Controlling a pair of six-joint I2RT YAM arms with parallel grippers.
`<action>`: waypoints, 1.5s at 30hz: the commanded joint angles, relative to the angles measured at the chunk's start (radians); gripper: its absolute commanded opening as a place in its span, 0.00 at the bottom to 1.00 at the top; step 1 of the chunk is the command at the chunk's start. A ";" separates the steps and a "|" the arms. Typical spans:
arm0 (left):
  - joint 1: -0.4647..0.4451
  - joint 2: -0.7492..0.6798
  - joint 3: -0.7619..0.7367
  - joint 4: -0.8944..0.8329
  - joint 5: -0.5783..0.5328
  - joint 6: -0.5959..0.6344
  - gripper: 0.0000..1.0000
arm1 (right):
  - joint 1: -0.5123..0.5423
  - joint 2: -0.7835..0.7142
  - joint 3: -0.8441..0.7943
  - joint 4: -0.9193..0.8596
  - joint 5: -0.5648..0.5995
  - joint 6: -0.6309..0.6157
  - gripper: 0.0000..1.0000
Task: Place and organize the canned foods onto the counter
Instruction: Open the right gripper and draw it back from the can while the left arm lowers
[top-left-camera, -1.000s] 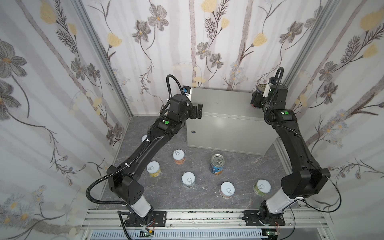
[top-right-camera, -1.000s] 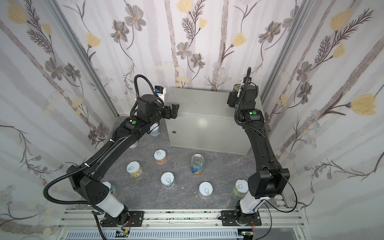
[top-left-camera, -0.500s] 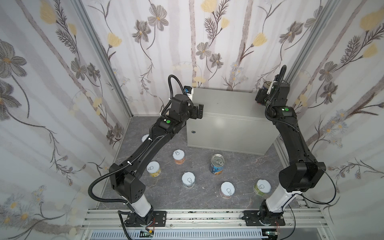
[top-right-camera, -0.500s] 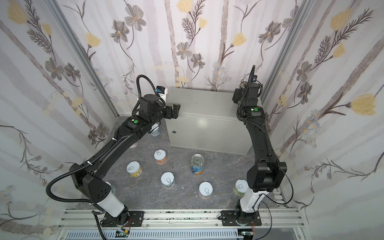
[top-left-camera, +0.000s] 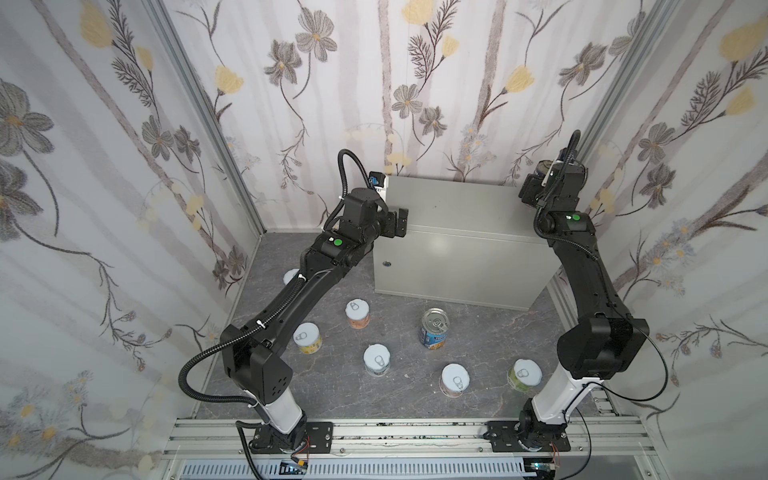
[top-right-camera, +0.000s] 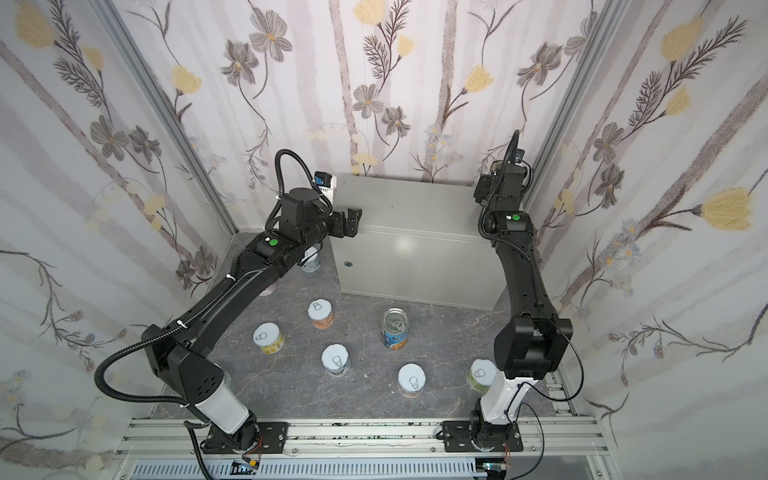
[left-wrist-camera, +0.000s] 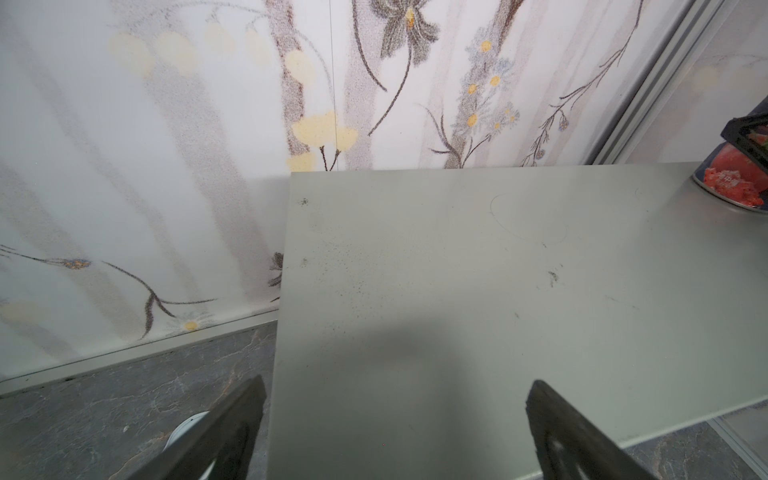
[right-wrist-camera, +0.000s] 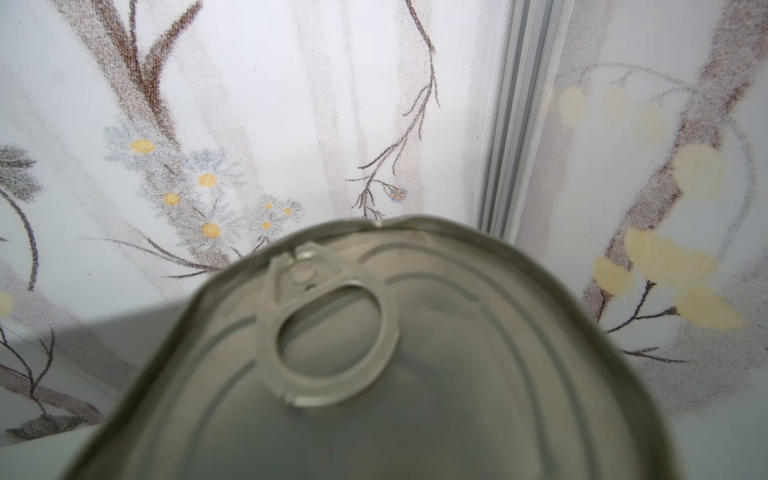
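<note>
Carried farther toward counter (top-left-camera: 457, 208) far-right corner: navy-and-red can (right-wrist-camera: 374, 353), clamped in right jaws; left jaws held wide apart over counter left edge.

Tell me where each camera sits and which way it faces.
Top views: high above the front rail, looking down at the short cans and counter; left arm and right arm whole.
Left wrist: at the counter's left end, facing the back wall; fingers of the open left gripper show.
Right wrist: just above the lid of the navy-and-red can, facing the corner post; no fingers visible.
Shared: the left wrist view also catches that can, held by the right gripper.
</note>
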 joint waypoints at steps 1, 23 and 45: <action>0.001 0.000 0.010 0.027 -0.001 -0.002 1.00 | 0.000 0.014 0.002 -0.068 -0.028 0.025 0.62; -0.004 -0.080 -0.043 0.027 -0.010 -0.022 1.00 | 0.010 -0.108 -0.012 -0.102 -0.033 0.017 1.00; -0.127 -0.398 -0.394 0.039 -0.108 -0.091 1.00 | 0.058 -0.622 -0.422 -0.169 -0.080 0.063 1.00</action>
